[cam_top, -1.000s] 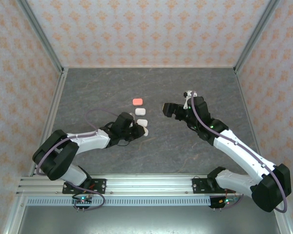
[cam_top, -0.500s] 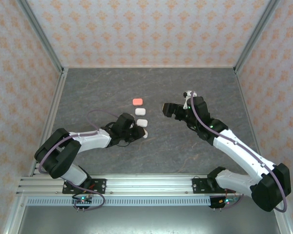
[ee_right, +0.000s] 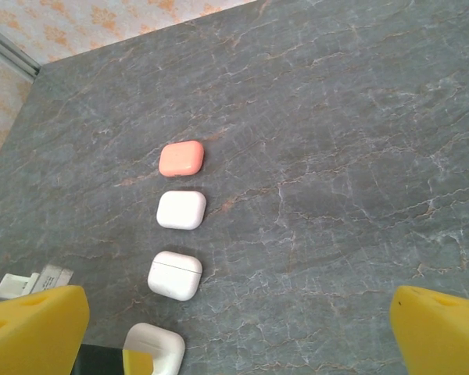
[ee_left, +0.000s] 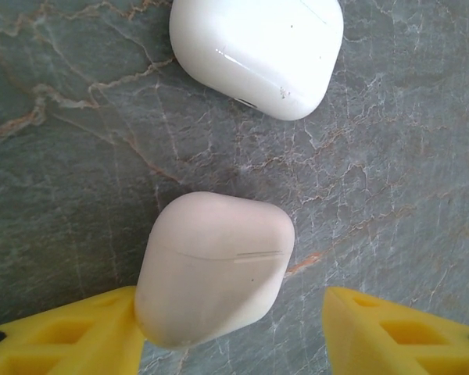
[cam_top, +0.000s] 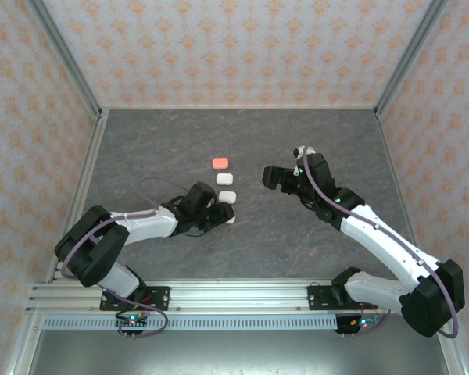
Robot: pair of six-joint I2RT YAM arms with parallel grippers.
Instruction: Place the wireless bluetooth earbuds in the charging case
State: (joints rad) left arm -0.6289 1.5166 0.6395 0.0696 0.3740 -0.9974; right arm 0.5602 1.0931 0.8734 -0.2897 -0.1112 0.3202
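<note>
The left gripper (ee_left: 230, 332) is spread around an off-white case (ee_left: 215, 266) lying closed on the bench (ee_left: 383, 187), one finger touching it; the right gripper (ee_right: 234, 332) is held wide apart.

Four cases (ee_right: 174, 274) in row on table (ee_right: 336, 156)

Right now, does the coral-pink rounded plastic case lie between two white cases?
No, the coral-pink rounded plastic case ends the row, beside one white case.

Four cases (ee_right: 181, 209) line the centre; table (ee_right: 336, 180) right of them lies open.
</note>
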